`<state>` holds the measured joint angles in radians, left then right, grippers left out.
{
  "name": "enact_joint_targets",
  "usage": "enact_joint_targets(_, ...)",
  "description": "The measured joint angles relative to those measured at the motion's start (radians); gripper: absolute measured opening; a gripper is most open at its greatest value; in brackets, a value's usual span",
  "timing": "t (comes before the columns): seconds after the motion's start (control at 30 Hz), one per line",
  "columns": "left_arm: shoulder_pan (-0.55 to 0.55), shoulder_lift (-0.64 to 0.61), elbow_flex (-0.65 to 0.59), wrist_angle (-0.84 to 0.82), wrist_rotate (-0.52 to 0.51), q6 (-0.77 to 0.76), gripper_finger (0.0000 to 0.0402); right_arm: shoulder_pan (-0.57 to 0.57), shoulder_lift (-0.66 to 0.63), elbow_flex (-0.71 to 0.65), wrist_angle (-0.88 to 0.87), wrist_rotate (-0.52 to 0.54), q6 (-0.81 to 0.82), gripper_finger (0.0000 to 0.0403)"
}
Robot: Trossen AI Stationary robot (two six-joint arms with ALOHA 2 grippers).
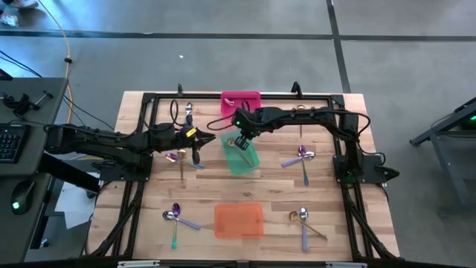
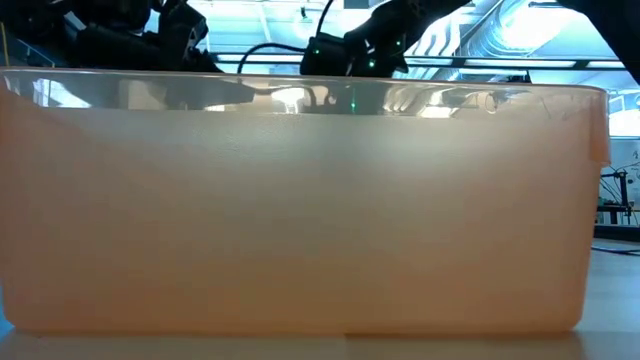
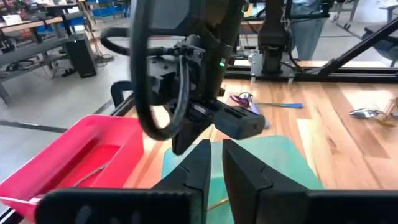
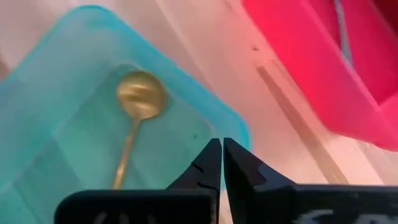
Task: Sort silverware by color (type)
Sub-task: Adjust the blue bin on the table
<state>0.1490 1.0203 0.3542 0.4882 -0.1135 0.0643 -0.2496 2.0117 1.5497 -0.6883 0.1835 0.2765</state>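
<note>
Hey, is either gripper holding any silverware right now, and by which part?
Neither holds anything. The right gripper is shut and empty above the green bin, where a gold spoon already lies. The left gripper is nearly closed, nothing between its fingers.

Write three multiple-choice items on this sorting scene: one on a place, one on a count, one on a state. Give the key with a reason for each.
1. Where does the gold spoon lie?
A. In the green bin
B. In the pink bin
C. On the bare table

2. How many coloured bins stand on the table?
A. One
B. Two
C. Three

3. How do the jaws of the right gripper stand?
A. Wide open
B. Shut and empty
C. Shut on a spoon

Key: 1 A, the right wrist view shows the spoon on the green bin's floor. 2 C, the high view shows pink, green and the orange bin. 3 B, the jaws meet with nothing between them, above the green bin's edge.
</note>
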Motion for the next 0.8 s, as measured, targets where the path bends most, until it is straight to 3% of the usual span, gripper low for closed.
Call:
enact_joint_targets(0.2,0.017,0.000,0.000,-0.013,0.020,-0.006,0.0002,-0.008,0.000,0.000,-0.018,0.003,0.033,0.0000)
enact_joint_targets(0.53,0.017,0.000,0.000,-0.020,0.020,-0.007,0.0000,-0.008,-0.006,0.000,-0.128,0.061,0.135,0.0000)
enact_joint_targets(0.8,0.017,0.000,0.000,-0.030,0.020,-0.007,0.0000,0.003,-0.068,0.010,-0.124,0.121,0.078,0.0000)
